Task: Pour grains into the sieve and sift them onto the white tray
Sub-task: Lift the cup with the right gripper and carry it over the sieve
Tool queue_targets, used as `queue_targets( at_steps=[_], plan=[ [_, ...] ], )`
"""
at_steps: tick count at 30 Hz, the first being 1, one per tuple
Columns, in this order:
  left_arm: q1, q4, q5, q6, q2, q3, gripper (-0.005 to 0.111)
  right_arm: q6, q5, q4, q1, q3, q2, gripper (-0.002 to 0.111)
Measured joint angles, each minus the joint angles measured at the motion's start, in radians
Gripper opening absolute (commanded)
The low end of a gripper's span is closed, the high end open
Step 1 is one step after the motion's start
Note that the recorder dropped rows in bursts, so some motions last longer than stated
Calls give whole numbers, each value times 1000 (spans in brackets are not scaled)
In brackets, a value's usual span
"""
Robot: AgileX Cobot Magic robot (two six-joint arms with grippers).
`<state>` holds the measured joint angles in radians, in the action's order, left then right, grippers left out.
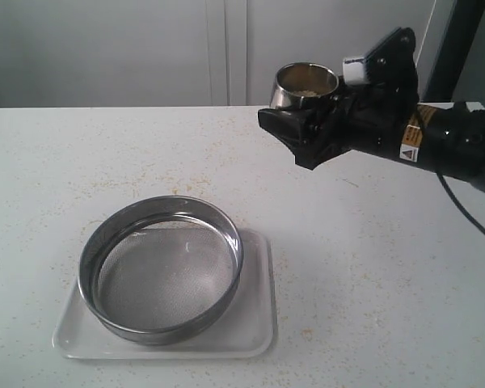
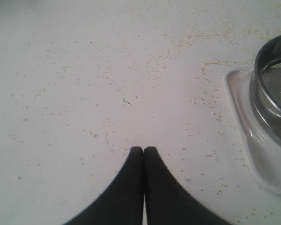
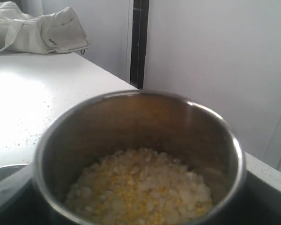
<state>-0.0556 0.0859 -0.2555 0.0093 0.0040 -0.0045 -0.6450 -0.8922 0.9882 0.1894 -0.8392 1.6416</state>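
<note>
- The white desk (image 1: 372,267) is speckled with loose yellowish granules (image 2: 196,35), thickest towards its middle and left.
- The flat rectangular white tray (image 1: 255,323) lies near the front edge of the desk, left of the middle.
- The wide round steel sieve (image 1: 163,275) with fine grey mesh stands upright on that tray. It covers most of it and leaves a bare strip on the side towards the desk's right edge. Its mesh is bare.
- The right claw (image 1: 291,121), black, is raised above the desk near the far edge, right of the middle. It is clamped round a small round steel cup (image 1: 305,85), which it holds upright.
- The heap of pale and golden-yellow grains (image 3: 140,187) sits inside the cup, filling its lower part.
- A yellow warning label (image 1: 411,141) with a triangle mark is on the right arm; its writing is too small to read. A white cap (image 1: 356,70) sticks out of the arm above the claw.
- The left claw (image 2: 144,151), seen only by its wrist camera, is clenched, with its two black tips pressed together and nothing between them. It hangs over bare desk, with the tray's corner (image 2: 257,154) and the sieve's rim (image 2: 271,84) near it.
- A white cloth bag (image 3: 37,28) lies on the desk far beyond the cup; at which edge cannot be told.
</note>
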Motion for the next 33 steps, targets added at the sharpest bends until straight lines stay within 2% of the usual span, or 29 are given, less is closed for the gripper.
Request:
queue_targets(
  at_steps=[9, 13, 27, 33],
  plan=[
    [0, 0, 0, 0, 0, 0, 0, -203, 55, 174, 1, 0, -132, 0],
    [0, 0, 0, 0, 0, 0, 0, -243, 125, 199, 31, 0, -145, 0],
    [0, 0, 0, 0, 0, 0, 0, -251, 442, 205, 261, 0, -145, 0],
    [0, 0, 0, 0, 0, 0, 0, -251, 581, 203, 395, -35, -67, 0]
  ],
)
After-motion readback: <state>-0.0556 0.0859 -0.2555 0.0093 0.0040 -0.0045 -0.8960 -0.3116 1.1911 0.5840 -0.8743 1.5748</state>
